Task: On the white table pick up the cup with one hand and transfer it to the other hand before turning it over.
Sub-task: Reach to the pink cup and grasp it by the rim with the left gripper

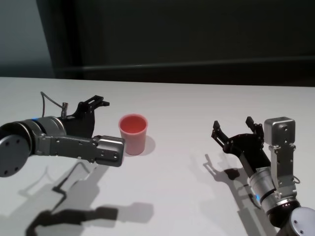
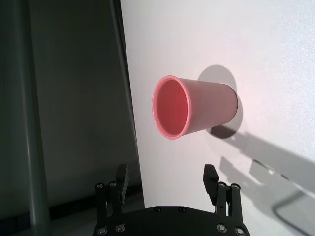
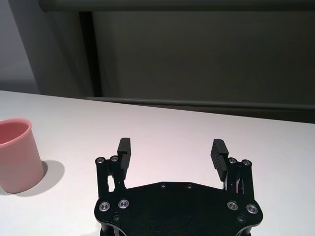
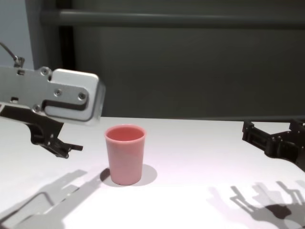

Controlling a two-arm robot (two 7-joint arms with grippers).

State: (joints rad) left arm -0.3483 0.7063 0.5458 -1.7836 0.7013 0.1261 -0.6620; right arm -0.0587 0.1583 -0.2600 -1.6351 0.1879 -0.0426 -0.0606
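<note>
The pink cup (image 1: 133, 133) stands upright, mouth up, on the white table (image 1: 182, 201), held by neither gripper. My left gripper (image 1: 93, 109) hovers just left of the cup, turned on its side and open, a short gap away. In the left wrist view the cup (image 2: 194, 105) lies ahead of the open left gripper (image 2: 166, 176). My right gripper (image 1: 234, 129) is open and empty, low over the table well to the right of the cup. The right wrist view shows the right gripper (image 3: 171, 150) open, with the cup (image 3: 17, 155) far off to one side. The chest view also shows the cup (image 4: 125, 153).
A dark wall with a horizontal rail (image 1: 197, 64) runs behind the table's far edge. The arms cast shadows on the near part of the table (image 1: 74, 211). No other objects stand on the table.
</note>
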